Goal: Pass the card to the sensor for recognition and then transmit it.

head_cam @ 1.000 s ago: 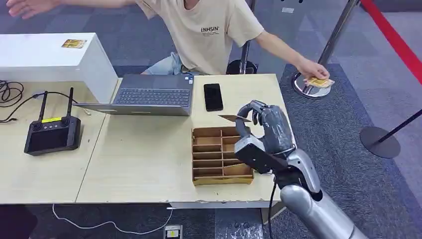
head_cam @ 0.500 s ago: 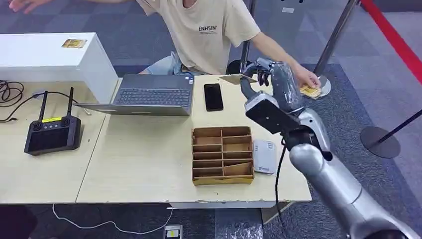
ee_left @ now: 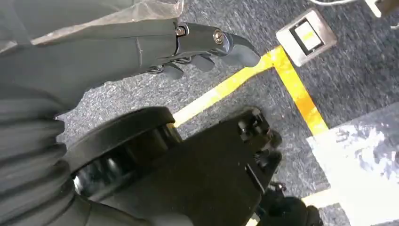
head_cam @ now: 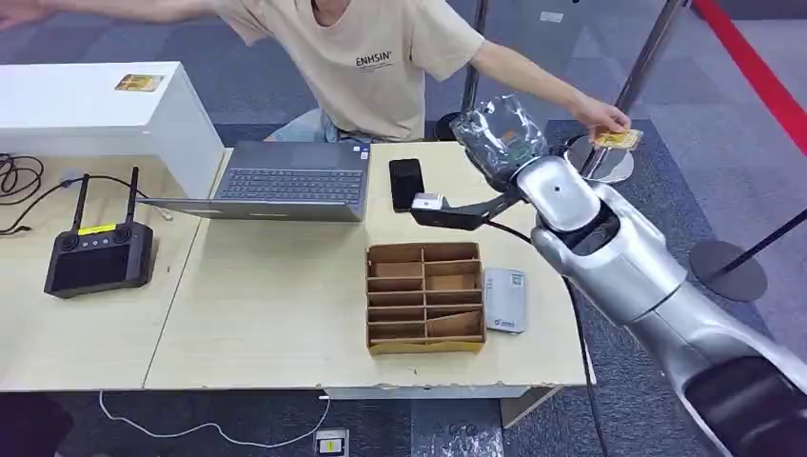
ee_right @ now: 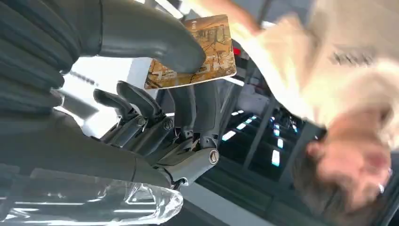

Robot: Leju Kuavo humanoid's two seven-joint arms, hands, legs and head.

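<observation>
Pale wooden table (head_cam: 276, 305) bearing a white sensor (head_cam: 503, 298). My right hand (ee_right: 141, 94) pinches the card (ee_right: 197, 54) between thumb and fingers. My left hand (ee_left: 141, 42) hangs with fingers open, holding nothing.

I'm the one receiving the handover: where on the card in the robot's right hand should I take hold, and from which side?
Pinch the card's free end, the part jutting past the right hand's thumb, coming from the side away from the palm. The thumb covers the near end.

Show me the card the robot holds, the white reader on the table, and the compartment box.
card (ee_right: 207, 52), right wrist view, printed face.
white reader (head_cam: 504, 299), head view, top face.
compartment box (head_cam: 425, 347), head view, front wall.
</observation>
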